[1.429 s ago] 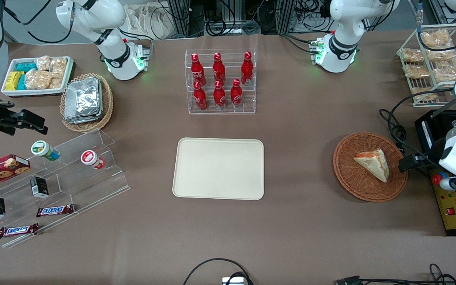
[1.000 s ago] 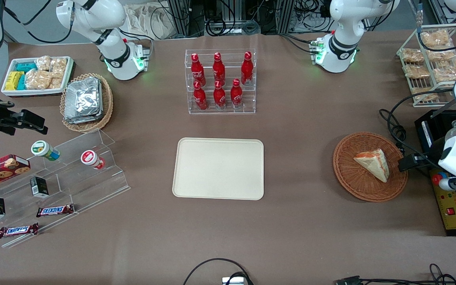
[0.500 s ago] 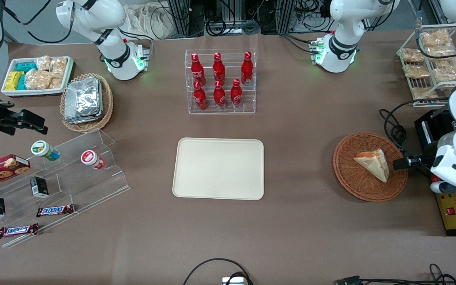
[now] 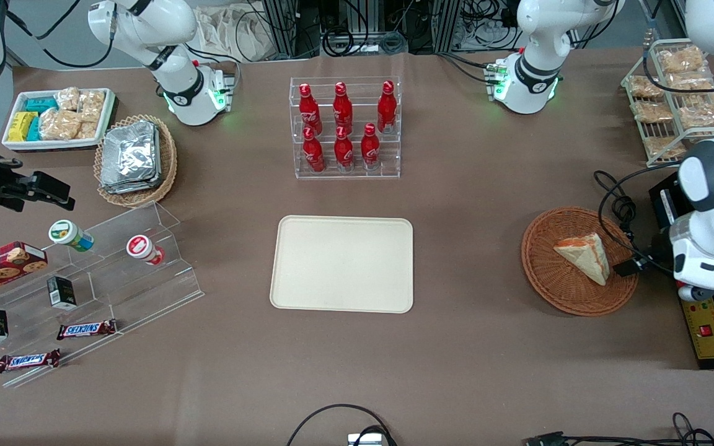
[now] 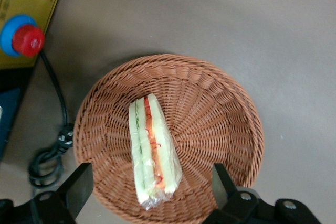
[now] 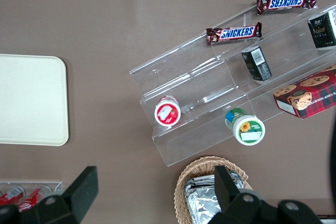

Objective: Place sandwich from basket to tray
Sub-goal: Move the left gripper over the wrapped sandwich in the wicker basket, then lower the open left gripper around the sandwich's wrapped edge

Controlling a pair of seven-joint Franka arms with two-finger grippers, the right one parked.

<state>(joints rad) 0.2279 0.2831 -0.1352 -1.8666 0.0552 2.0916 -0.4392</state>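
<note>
The sandwich (image 4: 585, 254) is a wrapped triangular wedge lying in the round reddish-brown basket (image 4: 555, 282) toward the working arm's end of the table. In the left wrist view the sandwich (image 5: 152, 148) stands on edge in the basket (image 5: 210, 114), showing red and green filling. The left gripper (image 4: 626, 267) hovers over the basket's rim. In its wrist view the gripper (image 5: 151, 192) is open, with its fingers (image 5: 79, 190) wide apart on either side of the sandwich's end, not touching it. The cream tray (image 4: 342, 263) lies bare at the table's middle.
A yellow control box with a red stop button (image 5: 21, 35) and black cables (image 4: 617, 204) lie beside the basket. A rack of red bottles (image 4: 344, 127) stands farther from the camera than the tray. A wire rack of snacks (image 4: 679, 99) stands at the working arm's end.
The left arm has swung toward the basket and lowered. Its gripper has moved from beside the basket's rim to over it, closer to the sandwich. Sandwich, basket and tray have not moved.
</note>
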